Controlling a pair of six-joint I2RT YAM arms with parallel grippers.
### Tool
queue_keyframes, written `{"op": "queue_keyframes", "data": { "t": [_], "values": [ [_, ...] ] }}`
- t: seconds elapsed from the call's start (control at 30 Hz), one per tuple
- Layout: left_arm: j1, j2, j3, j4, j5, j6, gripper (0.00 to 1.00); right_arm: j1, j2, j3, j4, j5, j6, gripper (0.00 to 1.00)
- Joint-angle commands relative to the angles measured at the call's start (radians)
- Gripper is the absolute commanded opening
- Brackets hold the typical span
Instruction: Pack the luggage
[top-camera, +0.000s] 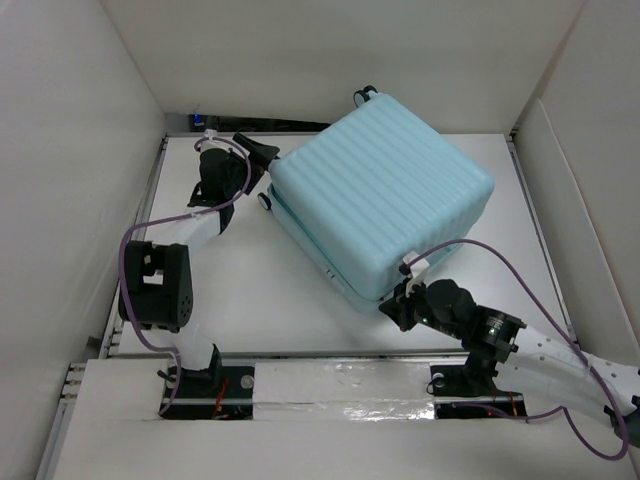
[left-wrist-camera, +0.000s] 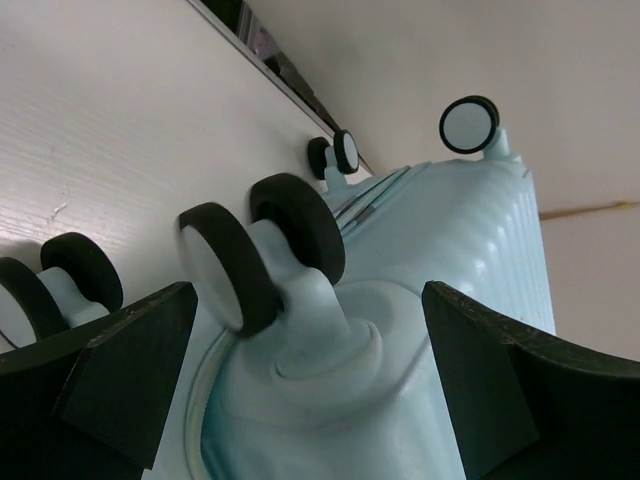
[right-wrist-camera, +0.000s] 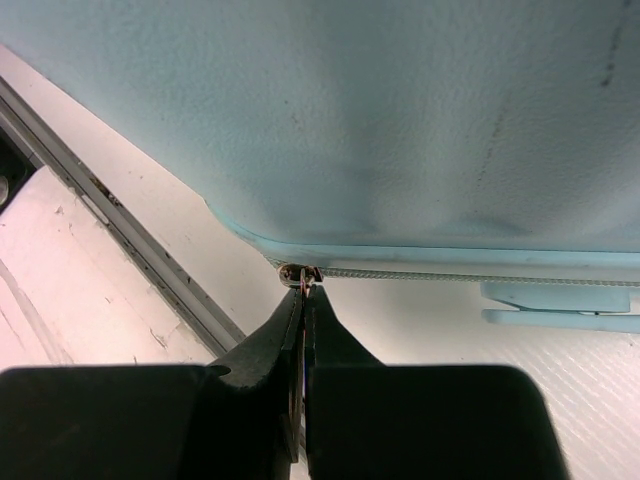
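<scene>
Right wrist view: the right gripper (right-wrist-camera: 303, 296) fills the near foreground. Its two black fingers (right-wrist-camera: 255, 350) are pressed together with no gap and pinch a small metal zipper pull (right-wrist-camera: 300, 273) at their tips. The pull sits on the zipper line along the lower edge of the luggage (right-wrist-camera: 400, 110), at the fingers' 12 o'clock. The pale aqua shell spans the whole upper part of that view.

Top view: the luggage lies closed and flat on the white table (top-camera: 250, 290), ribbed shell up and turned diagonally. It covers the area from the centre out toward 1 o'clock. The right gripper meets it at the near corner, about 6 o'clock of the case. The left arm reaches the opposite, wheel-bearing end at about 10 o'clock.

Left wrist view: the left gripper (left-wrist-camera: 308, 300) is spread wide, and the wheel-end corner of the luggage lies in the gap between its fingers. A twin black-and-white wheel (left-wrist-camera: 235, 265) and its moulded mount lie centred there, ahead of the fingertips. Whether either finger touches the shell cannot be determined. Three more wheels show: one at 9 o'clock, one at 12 and one at 1 o'clock.
</scene>
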Motion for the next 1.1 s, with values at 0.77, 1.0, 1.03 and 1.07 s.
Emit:
{"op": "queue_keyframes", "data": {
  "t": [0.77, 1.0, 1.03, 1.07],
  "values": [
    [-0.010, 0.263, 0.174, 0.383, 0.074, -0.223, 0.00, -0.021, -0.051, -0.003, 0.104, 0.070, 0.007, 0.00],
    [-0.010, 0.091, 0.265, 0.274, 0.119, -0.165, 0.00, -0.021, -0.013, 0.014, 0.136, 0.127, -0.005, 0.00],
    [-0.010, 0.074, 0.302, 0.230, 0.128, -0.122, 0.00, -0.021, 0.013, 0.017, 0.140, 0.130, -0.009, 0.00],
    [-0.010, 0.066, 0.330, 0.190, 0.126, -0.102, 0.00, -0.021, 0.029, 0.017, 0.147, 0.133, -0.013, 0.00]
  ]
}}
